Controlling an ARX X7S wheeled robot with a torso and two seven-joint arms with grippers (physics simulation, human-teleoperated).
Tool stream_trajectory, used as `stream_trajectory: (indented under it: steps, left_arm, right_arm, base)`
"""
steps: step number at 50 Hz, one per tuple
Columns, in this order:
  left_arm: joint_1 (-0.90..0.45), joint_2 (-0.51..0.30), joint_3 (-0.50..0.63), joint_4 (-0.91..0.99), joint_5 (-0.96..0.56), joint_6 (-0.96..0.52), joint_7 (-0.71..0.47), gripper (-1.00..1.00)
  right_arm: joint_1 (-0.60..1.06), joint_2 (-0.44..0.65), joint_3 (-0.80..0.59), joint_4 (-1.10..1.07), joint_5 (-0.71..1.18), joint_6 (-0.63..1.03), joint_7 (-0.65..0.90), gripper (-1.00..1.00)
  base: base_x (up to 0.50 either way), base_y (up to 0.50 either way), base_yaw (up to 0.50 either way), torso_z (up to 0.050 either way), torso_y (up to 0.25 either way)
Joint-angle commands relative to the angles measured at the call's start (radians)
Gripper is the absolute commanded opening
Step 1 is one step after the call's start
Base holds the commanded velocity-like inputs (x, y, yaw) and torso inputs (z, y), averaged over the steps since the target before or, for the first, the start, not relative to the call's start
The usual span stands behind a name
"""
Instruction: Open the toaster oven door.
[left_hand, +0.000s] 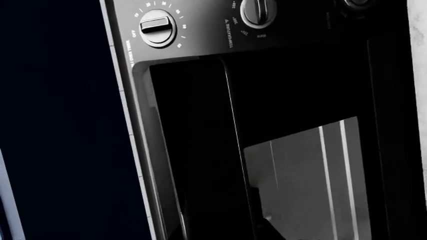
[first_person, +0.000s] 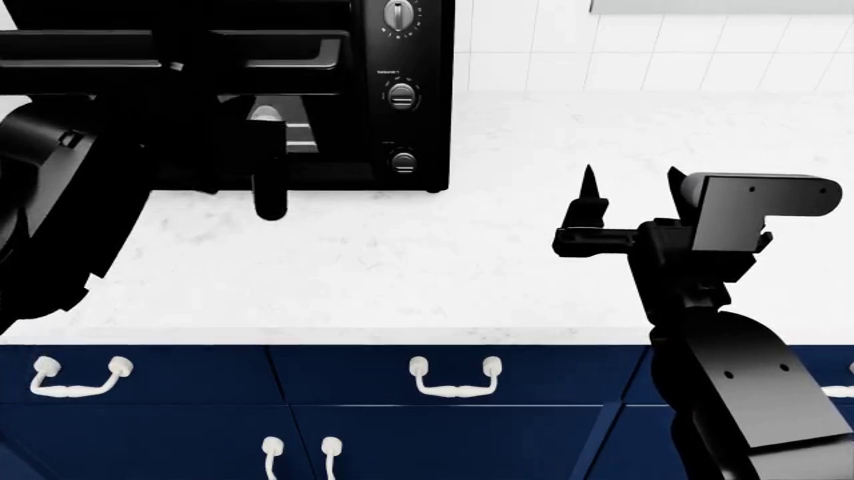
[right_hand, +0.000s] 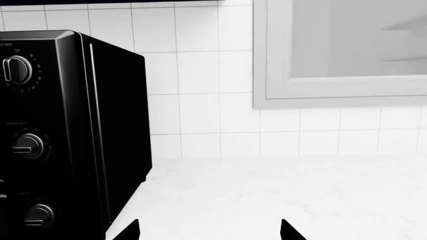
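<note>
Toaster oven (first_person: 267, 95) sits at the counter's back-left; left gripper (first_person: 260, 150) is right at the toaster oven door (first_person: 174, 55), handle horizontal, grip unclear. Right gripper (first_person: 634, 205) idles spread wide, well apart.

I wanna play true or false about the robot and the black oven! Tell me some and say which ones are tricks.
1. The toaster oven sits on a white countertop. True.
2. The right gripper is grabbing a knob. False: it hangs over bare countertop, apart from the oven, fingers spread.
3. The oven has three round knobs in a column on its right panel. True.
4. The cabinet doors below are red. False: they are navy with white handles.
5. The left arm is in front of the oven. True.
</note>
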Motion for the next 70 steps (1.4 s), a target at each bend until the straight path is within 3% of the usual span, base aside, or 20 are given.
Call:
stream_trajectory:
  steps: [1, 35, 49, 70]
  left_arm:
    - [0.063, -0.074, -0.003, 0.258, -0.076, -0.095, 0.015, -1.00]
    - [0.279, -0.298, -0.030, 0.742, -0.068, -0.324, 0.025, -1.00]
    - [0.382, -0.350, -0.005, 0.806, -0.060, -0.355, -0.029, -1.00]
    - [0.502, -0.363, 0.053, 0.783, -0.060, -0.354, -0.092, -1.00]
  right_arm:
    - [-0.003, 0.000, 0.001, 0.004, 0.009, -0.010, -0.001, 1.00]
    - [-0.015, 0.002, 0.002, -0.011, 0.035, -0.018, 0.008, 1.00]
    - [-0.020, 0.004, -0.001, -0.004, 0.038, -0.028, 0.011, 1.00]
    - [-0.024, 0.014, 0.002, -0.010, 0.049, -0.022, 0.022, 1.00]
  base:
    - [0.00, 0.00, 0.00, 0.000, 0.000]
    - [0.00, 0.00, 0.00, 0.000, 0.002]
    - [0.00, 0.00, 0.00, 0.001, 0.003]
    - [0.00, 0.00, 0.00, 0.000, 0.001]
